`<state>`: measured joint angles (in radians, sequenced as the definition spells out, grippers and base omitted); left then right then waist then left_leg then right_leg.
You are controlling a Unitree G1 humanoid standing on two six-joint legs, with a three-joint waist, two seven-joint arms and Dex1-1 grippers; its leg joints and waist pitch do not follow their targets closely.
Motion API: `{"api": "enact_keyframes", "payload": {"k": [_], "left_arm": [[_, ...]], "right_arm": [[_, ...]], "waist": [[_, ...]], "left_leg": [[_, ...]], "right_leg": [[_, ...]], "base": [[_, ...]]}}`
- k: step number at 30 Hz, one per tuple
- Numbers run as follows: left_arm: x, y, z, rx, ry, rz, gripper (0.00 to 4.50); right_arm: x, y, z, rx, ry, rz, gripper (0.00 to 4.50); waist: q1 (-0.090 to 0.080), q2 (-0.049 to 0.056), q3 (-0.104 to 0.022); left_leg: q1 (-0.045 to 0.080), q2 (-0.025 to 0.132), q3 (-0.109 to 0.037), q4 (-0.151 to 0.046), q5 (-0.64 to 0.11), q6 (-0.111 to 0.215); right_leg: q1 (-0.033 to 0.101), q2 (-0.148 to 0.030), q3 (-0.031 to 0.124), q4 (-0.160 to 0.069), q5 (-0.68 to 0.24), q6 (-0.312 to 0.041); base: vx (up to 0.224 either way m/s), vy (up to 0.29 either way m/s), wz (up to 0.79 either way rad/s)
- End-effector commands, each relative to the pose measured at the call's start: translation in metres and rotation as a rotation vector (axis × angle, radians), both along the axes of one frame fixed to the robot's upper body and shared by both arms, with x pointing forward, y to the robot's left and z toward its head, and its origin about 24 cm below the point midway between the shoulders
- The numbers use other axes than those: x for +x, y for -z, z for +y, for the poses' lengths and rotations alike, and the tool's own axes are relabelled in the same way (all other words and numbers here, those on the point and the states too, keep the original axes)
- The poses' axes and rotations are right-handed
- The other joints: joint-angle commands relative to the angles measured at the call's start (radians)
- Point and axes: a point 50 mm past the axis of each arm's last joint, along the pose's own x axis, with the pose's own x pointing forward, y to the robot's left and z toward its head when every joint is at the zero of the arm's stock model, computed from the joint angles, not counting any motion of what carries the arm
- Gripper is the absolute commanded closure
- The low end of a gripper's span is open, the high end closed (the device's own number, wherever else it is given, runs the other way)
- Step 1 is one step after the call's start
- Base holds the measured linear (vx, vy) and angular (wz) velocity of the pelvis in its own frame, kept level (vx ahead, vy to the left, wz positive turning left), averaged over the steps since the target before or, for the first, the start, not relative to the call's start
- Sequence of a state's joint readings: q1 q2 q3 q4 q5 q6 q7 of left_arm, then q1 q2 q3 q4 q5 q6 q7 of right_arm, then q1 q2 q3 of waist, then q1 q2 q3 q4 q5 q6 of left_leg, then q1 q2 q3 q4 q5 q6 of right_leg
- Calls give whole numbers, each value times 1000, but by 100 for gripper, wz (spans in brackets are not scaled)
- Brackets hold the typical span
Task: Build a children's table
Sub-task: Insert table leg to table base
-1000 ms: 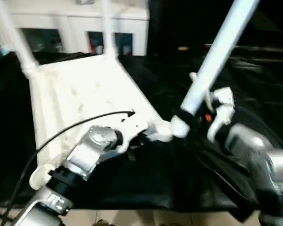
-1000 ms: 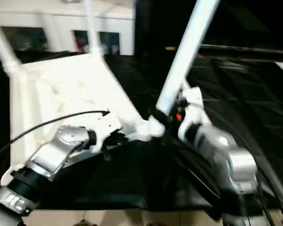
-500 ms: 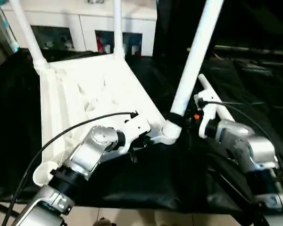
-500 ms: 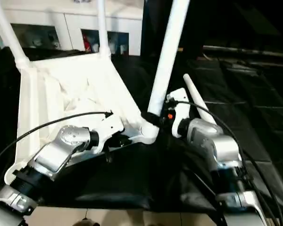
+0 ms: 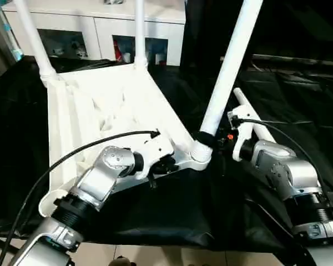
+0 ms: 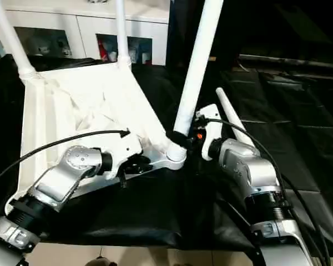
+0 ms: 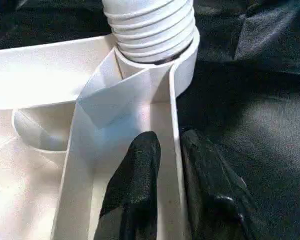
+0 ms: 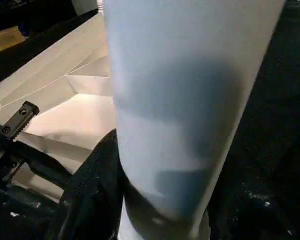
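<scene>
The white tabletop lies underside up on black cloth. Upright legs stand in its two far corners. A third leg rises, leaning slightly right, from the near right corner socket. My right gripper is shut on that leg just above the socket; one black finger wraps the tube. My left gripper is shut on the tabletop's rim wall beside the same socket, with one finger inside the rim. A fourth leg lies loose on the cloth behind my right wrist.
The near left corner socket holds nothing. A white cabinet stands behind the work surface. The black cloth hangs over the front edge, with floor tiles below. A black cable arcs over my left forearm.
The leg in my right gripper has swung from a strong rightward lean to nearly upright, and its end now sits in the near right socket. The camera also shifted.
</scene>
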<state>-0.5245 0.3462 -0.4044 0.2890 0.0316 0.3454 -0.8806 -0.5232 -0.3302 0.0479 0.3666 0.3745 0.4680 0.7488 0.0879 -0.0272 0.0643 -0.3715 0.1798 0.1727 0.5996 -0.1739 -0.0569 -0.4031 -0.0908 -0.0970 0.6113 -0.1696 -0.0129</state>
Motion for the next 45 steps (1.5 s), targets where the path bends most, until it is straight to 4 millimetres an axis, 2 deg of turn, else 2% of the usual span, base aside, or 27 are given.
{"api": "enact_keyframes", "payload": {"k": [1,2,3,4,7,8,12,17,18,19,23,30,32,34,42,43,45], "left_arm": [[1,-2,5,0,-3,8,359],[1,-2,5,-1,-2,10,359],[0,-2,5,-5,0,19,387],[-1,-1,5,-14,-3,26,393],[-1,0,4,-32,-6,42,393],[-1,0,4,-37,-7,47,427],[-1,1,5,-39,-10,52,447],[-3,2,7,-40,-12,64,450],[-3,2,7,-41,-12,65,450],[-3,3,7,-42,-12,66,450],[-5,3,7,-41,-6,66,450],[-5,4,6,-35,0,61,450],[-5,4,6,-34,-1,60,450],[-5,4,6,-34,-1,59,450],[-3,3,7,-37,-14,51,450],[-3,3,7,-38,-16,51,450],[-3,3,7,-38,-16,51,450]], "right_arm": [[4,-3,-4,-26,14,-17,262],[4,-3,-4,-26,14,-17,262],[4,-3,-3,-26,12,-18,262],[4,-3,-3,-26,10,-19,262],[4,-3,-2,-28,5,-21,262],[5,-3,-2,-31,2,-21,262],[5,-3,-1,-38,-7,-23,262],[6,-4,3,-59,-33,-27,262],[6,-4,4,-65,-42,-26,262],[6,-4,4,-68,-48,-25,262],[3,-2,10,-107,-110,-5,262],[7,-3,13,-101,-105,-7,262],[9,-2,13,-86,-90,-6,262],[11,-2,12,-67,-70,-3,262],[10,6,-9,43,56,35,262],[9,8,-12,59,70,42,262],[6,12,-17,89,98,52,262]], "waist": [[-2,-12,-74],[-2,-12,-75],[-2,-12,-74],[-2,-13,-74],[-3,-13,-74],[-3,-16,-74],[-2,-16,-73],[-4,-18,-73],[-5,-23,-73],[-4,-20,-72],[-5,-23,-73],[-5,-25,-74],[-6,-28,-73],[-6,-26,-72],[-6,-25,-73],[-6,-21,-73],[-6,-23,-74]], "left_leg": [[10,47,-11,-70,-205,13],[11,48,-11,-70,-205,13],[12,48,-11,-70,-207,12],[11,48,-10,-70,-207,12],[12,49,-11,-71,-214,8],[11,48,-11,-70,-217,8],[12,48,-11,-70,-217,10],[12,49,-12,-71,-214,9],[11,49,-11,-71,-213,10],[11,49,-12,-72,-217,8],[13,50,-13,-73,-233,1],[14,51,-14,-74,-243,-4],[13,50,-13,-73,-249,-5],[14,50,-14,-73,-258,-8],[17,51,-15,-75,-264,-10],[16,52,-15,-75,-261,-11],[15,51,-14,-75,-256,-9]], "right_leg": [[51,-67,55,-81,-322,-157],[51,-68,55,-81,-325,-156],[49,-67,55,-82,-326,-157],[50,-67,55,-82,-328,-157],[48,-67,55,-82,-334,-157],[50,-68,55,-83,-343,-154],[48,-68,55,-85,-352,-151],[48,-68,55,-84,-349,-148],[48,-68,55,-85,-349,-147],[48,-68,55,-85,-356,-145],[47,-68,55,-85,-358,-142],[46,-68,56,-84,-352,-146],[46,-68,55,-86,-365,-143],[45,-70,55,-89,-387,-140],[44,-69,55,-89,-376,-144],[45,-69,56,-87,-367,-145],[46,-68,56,-87,-349,-150]], "base": [[0,0,0],[0,0,0],[0,0,0],[0,0,0],[0,0,0],[0,0,0],[0,0,0],[0,0,0],[0,0,0],[0,0,0],[0,0,0],[0,0,0],[0,0,0],[0,0,0],[0,0,0],[0,0,0],[0,0,0]]}}
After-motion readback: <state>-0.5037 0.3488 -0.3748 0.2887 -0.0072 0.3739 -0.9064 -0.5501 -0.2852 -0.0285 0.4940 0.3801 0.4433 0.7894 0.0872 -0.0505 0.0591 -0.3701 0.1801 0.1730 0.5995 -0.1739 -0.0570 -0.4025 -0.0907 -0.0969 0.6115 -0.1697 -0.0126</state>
